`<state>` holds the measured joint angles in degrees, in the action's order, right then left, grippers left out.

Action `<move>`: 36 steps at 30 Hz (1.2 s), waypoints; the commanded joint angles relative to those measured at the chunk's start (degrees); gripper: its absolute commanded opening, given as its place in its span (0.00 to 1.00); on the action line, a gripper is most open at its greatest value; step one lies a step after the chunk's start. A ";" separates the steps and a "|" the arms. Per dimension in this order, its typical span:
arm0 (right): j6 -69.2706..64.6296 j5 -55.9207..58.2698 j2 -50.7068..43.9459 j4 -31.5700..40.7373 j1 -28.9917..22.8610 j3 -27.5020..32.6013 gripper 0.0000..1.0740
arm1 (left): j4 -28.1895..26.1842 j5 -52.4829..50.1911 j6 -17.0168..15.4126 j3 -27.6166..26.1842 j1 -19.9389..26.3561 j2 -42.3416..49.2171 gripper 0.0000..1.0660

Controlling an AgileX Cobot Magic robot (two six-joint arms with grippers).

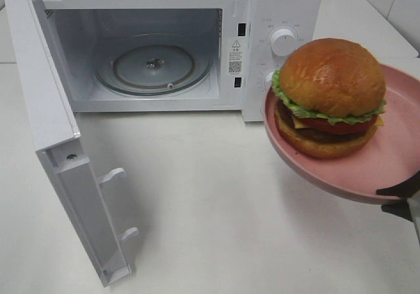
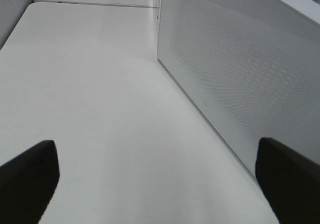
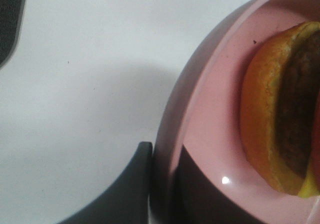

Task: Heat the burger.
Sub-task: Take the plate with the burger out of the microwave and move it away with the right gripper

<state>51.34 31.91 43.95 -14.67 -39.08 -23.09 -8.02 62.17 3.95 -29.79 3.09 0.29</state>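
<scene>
The burger point(image 1: 331, 97), with a glossy brown bun, lettuce frill, tomato and cheese, rides on a round pink plate point(image 1: 394, 156) held in the air at the right, in front of the microwave's control panel. My right gripper point(image 1: 400, 199) is shut on the plate's near rim. The right wrist view shows one dark finger point(image 3: 127, 189) outside the plate's rim point(image 3: 200, 109) and the other inside it, with the burger point(image 3: 270, 119) just beyond. My left gripper point(image 2: 157, 179) is open and holds nothing. It hangs over the table beside the open door's perforated outer face point(image 2: 240, 74), and is out of the high view.
The white microwave point(image 1: 282, 5) stands at the back with its door point(image 1: 52, 110) swung wide open to the left. Its glass turntable point(image 1: 154, 64) is bare. White tabletop point(image 1: 216, 202) stretches in front of it.
</scene>
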 commanded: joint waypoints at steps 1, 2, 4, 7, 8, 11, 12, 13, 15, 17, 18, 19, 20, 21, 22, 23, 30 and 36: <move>-6.30 -0.40 -1.09 -5.04 0.17 -0.52 0.00 | -0.29 -0.63 -0.23 0.06 0.11 0.92 0.94; -8.77 0.69 -1.03 -6.36 0.17 -0.52 0.00 | -0.29 -0.63 -0.23 0.06 0.11 0.92 0.94; -13.52 2.41 -1.03 -8.94 0.17 -0.52 0.00 | -0.29 -0.63 -0.23 0.06 0.11 0.92 0.94; -21.66 4.76 -1.03 -13.18 0.17 -0.52 0.00 | -0.29 -0.63 -0.23 0.06 0.11 0.92 0.94; -26.47 6.19 -1.03 -15.58 0.17 -0.52 0.00 | -0.29 -0.63 -0.23 0.06 0.11 0.92 0.94; -28.82 6.88 -1.03 -16.67 0.17 -0.52 0.00 | -0.29 -0.63 -0.23 0.06 0.11 0.92 0.94; -32.95 8.37 -1.03 -18.39 0.17 -0.52 0.00 | -0.29 -0.63 -0.23 0.06 0.11 0.92 0.94; -34.38 9.05 -1.03 -18.79 0.17 -0.52 0.00 | -0.29 -0.63 -0.23 0.06 0.11 0.92 0.94; -37.18 10.54 -1.03 -19.54 0.17 -0.52 0.00 | -0.29 -0.63 -0.23 0.06 0.11 0.92 0.94; -38.27 11.34 -1.03 -19.94 0.17 -0.52 0.00 | -0.29 -0.63 -0.23 0.06 0.11 0.92 0.94; -40.85 12.89 -1.03 -21.03 0.17 -0.52 0.00 | -0.29 -0.63 -0.23 0.06 0.11 0.92 0.94; -43.26 13.98 -1.03 -22.00 0.17 -0.52 0.00 | -0.29 -0.63 -0.23 0.06 0.11 0.92 0.94; -43.26 13.98 -1.03 -22.00 0.17 -0.52 0.00 | -0.29 -0.63 -0.23 0.06 0.11 0.92 0.94; -44.52 14.55 -0.97 -22.52 0.17 -0.52 0.00 | -0.29 -0.63 -0.23 0.06 0.11 0.92 0.94; -44.52 14.55 -0.97 -22.52 0.17 -0.52 0.00 | -0.29 -0.63 -0.23 0.06 0.11 0.92 0.94; -46.93 15.41 -0.97 -23.32 0.17 -0.52 0.00 | -0.29 -0.63 -0.23 0.06 0.11 0.92 0.94; -59.70 18.85 3.21 -28.93 0.17 -0.52 0.00 | -0.29 -0.63 -0.23 0.06 0.11 0.92 0.94; -68.53 18.28 9.80 -31.11 0.17 -0.52 0.00 | -0.29 -0.63 -0.23 0.06 0.11 0.92 0.94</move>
<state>-13.87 51.28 52.25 -41.08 -39.08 -23.09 -8.02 62.17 3.95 -29.79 3.09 0.29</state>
